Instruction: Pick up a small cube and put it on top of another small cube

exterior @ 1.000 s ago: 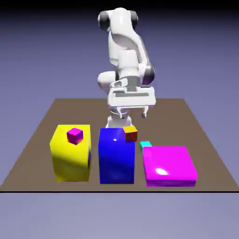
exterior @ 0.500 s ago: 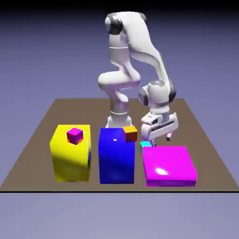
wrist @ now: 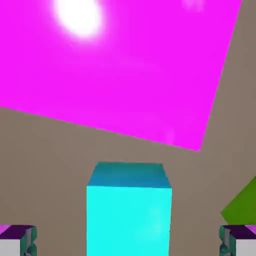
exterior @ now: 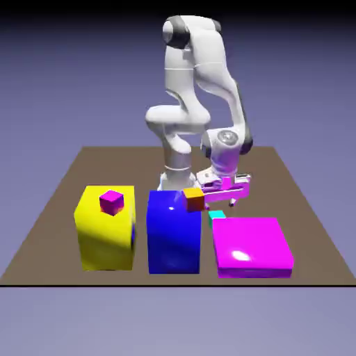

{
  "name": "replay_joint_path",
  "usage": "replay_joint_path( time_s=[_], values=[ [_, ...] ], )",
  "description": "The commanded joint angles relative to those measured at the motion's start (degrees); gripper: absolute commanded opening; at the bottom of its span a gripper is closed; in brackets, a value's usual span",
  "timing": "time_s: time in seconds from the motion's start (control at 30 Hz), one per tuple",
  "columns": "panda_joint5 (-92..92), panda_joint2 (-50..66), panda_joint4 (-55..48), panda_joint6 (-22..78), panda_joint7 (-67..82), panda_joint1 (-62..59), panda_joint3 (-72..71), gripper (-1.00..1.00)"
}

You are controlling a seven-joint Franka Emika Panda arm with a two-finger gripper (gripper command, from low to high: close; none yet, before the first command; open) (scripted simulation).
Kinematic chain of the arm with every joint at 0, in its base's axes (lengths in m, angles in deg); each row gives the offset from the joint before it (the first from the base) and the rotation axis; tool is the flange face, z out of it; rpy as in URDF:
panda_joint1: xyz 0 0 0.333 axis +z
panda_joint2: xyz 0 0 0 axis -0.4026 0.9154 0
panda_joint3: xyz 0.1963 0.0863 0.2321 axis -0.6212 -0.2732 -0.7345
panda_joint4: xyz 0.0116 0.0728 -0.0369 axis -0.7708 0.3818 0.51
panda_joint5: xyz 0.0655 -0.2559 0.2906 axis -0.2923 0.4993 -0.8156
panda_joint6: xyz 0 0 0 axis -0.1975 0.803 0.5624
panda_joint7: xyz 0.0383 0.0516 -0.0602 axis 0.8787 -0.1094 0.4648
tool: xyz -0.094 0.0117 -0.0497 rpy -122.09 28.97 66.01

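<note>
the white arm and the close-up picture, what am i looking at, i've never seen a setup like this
This is a simulated robot arm with a two-finger gripper. The exterior view comes from a fixed camera facing it across the table; the close-up comes from a camera on its hand, with a finger tip at each side of the bottom edge. On the table stand a yellow block, a blue block, a flat magenta block and a small cyan cube. The gripper is open over that cube, holding nothing.
</note>
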Motion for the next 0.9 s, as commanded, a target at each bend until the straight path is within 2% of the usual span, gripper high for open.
replay_joint_path(
  time_s=[0.0, 0.33, 0.37, 0.77, 0.87],
  values=[
    [2.32, 1.8, -0.07, -1.58, -1.58, 1.4, 2.08, 0.0],
    [23.34, 18.11, -0.67, -15.94, -15.86, 14.13, 20.91, 0.0],
    [23.34, 18.11, -0.68, -15.94, -15.86, 14.13, 20.91, -1.0],
    [-2.13, -1.65, 0.06, 1.45, 1.45, -1.29, -1.91, -1.0],
    [-0.56, -4.5, 0.85, 3.66, -0.04, 0.18, 4.0, -1.0]
  ],
)
